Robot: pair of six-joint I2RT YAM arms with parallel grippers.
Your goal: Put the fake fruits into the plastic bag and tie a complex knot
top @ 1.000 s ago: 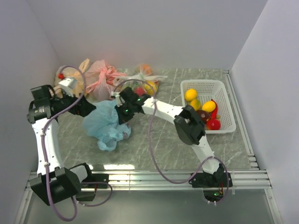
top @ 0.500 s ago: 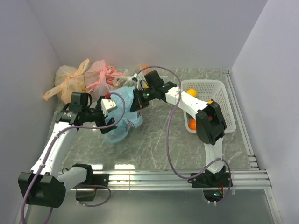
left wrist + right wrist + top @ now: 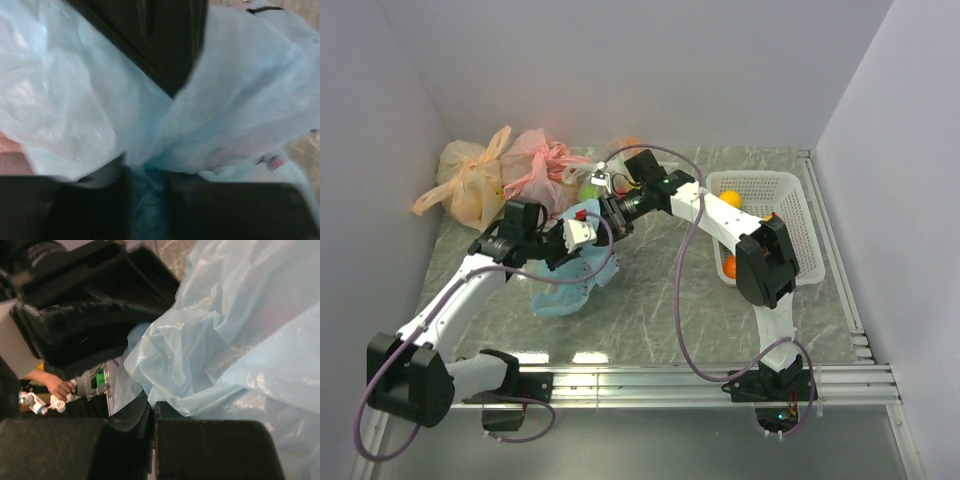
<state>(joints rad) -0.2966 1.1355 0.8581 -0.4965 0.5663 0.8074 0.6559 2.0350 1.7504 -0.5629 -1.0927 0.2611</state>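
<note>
The light blue plastic bag (image 3: 572, 283) sits crumpled on the table between my two arms, and its film fills both wrist views. My left gripper (image 3: 145, 172) is shut on a bunched strip of the plastic bag (image 3: 240, 100). From the right, my right gripper (image 3: 152, 407) has its jaws pressed together on an edge of the plastic bag (image 3: 240, 340). In the top view the left gripper (image 3: 592, 236) and right gripper (image 3: 611, 214) stand close together above the bag. Fake fruits, among them an orange ball (image 3: 728, 198), lie in the basket. The knot is out of view.
A white basket (image 3: 802, 200) stands at the right, behind my right arm's elbow. A pink bag (image 3: 535, 160) and a tan bag (image 3: 470, 185) lie at the back left, with a clear bag (image 3: 620, 150) beside them. Walls close in left, back and right.
My left arm swung right, in to the blue bag, and its open jaws closed on the plastic. The right gripper kept its hold and rose.
</note>
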